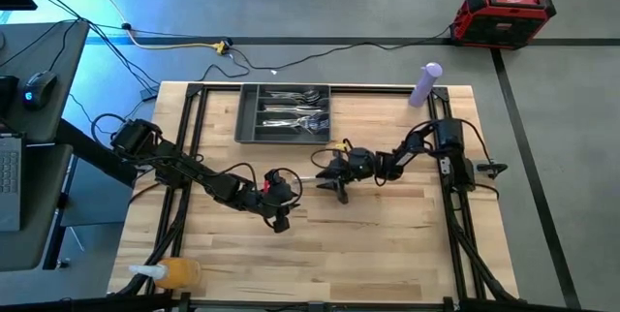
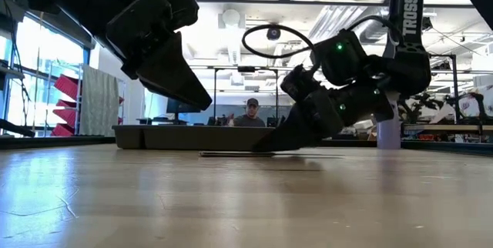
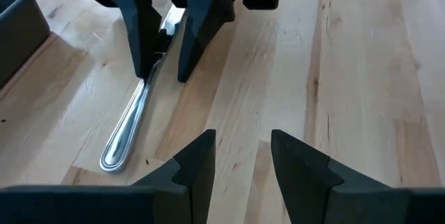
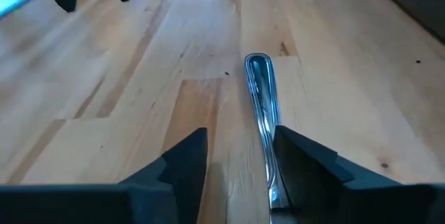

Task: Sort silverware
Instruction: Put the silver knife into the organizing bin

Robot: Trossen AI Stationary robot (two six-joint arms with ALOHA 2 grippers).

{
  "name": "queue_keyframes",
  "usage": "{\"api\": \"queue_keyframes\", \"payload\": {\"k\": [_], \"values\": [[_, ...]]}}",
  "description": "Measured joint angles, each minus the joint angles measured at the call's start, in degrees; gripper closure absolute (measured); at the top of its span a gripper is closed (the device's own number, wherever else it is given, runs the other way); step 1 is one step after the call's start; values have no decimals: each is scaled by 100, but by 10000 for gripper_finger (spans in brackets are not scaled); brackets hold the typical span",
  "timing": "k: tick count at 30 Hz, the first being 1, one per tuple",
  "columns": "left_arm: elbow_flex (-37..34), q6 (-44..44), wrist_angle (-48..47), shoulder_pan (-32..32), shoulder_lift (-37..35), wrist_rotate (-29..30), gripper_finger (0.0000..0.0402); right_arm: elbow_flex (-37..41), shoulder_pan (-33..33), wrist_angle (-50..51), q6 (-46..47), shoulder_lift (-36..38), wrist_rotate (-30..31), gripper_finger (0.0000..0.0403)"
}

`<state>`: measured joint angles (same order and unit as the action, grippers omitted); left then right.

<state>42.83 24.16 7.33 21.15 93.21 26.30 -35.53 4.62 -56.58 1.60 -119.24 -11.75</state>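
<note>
A slim silver utensil (image 3: 132, 123) lies flat on the wooden table, its rounded handle end (image 4: 256, 60) free. My right gripper (image 4: 240, 151) is open and lowered to the table (image 2: 269, 146), one finger on each side of the utensil's shaft. The shaft runs close along one finger (image 4: 302, 158). My left gripper (image 3: 240, 154) is open and hangs above the table (image 1: 281, 211), a little nearer the near edge, facing the right gripper. More silverware (image 1: 295, 113) lies in the dark grey tray (image 1: 247, 123). My right gripper straddles the utensil's shaft (image 4: 268, 147) from above, slanting down, with its fingers lying along the shaft. The utensil rests flat on the table. Whether the nearer finger touches the shaft, I cannot tell.
The tray sits at the table's far edge, with a purple bottle (image 1: 426, 83) at the far right corner. An orange bottle (image 1: 176, 273) lies at the near left corner. A person (image 2: 252, 112) sits beyond the table. Bare wood stretches along the near side.
</note>
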Motion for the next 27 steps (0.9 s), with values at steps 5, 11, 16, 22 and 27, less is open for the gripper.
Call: {"api": "queue_keyframes", "payload": {"k": [5, 11, 16, 22, 27], "values": [[2, -28, 6, 0, 0, 0, 282, 8, -138, -170, -93, -1, 109, 240], [2, -29, 9, 0, 0, 0, 282, 24, -142, -117, 149, 233, 105, 240], [2, -31, 19, 0, 0, -5, 282, 22, -142, -157, 152, 379, 119, 240], [2, -31, 9, 0, 0, -11, 282, 13, -136, 487, -8, 417, 314, 240], [1, -34, 2, 1, 0, -17, 282, -6, -146, 831, -60, 397, 479, 240]]}}
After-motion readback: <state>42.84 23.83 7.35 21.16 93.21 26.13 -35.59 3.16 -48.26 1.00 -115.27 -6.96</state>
